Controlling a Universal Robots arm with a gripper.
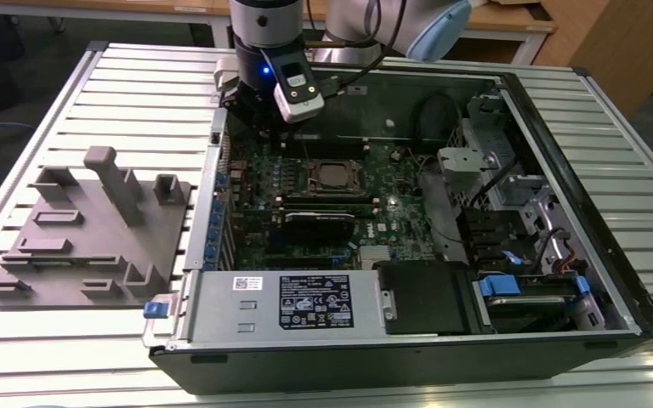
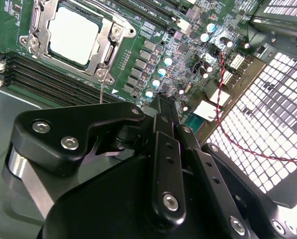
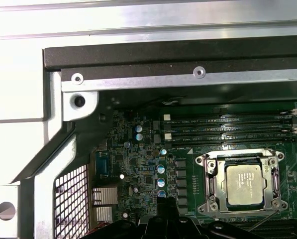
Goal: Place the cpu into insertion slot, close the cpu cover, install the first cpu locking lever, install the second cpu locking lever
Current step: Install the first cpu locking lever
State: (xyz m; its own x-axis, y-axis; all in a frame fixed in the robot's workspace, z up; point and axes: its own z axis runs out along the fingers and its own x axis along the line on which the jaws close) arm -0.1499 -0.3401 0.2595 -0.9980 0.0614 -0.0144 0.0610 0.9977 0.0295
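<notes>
Silver-grey square cpu [image 3: 243,184] lies framed by the thin silvery cpu cover [image 3: 214,185]; nearby, the black pincer [image 2: 160,102] hovers closed, holding nothing.

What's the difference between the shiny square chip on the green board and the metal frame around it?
The cpu is a solid pale plate, while the cpu cover is an open frame with a square window. The cpu is smaller and sits inside that window, and the cpu cover rings it. Both are square, silvery metal and lie flat on the green board.
</notes>
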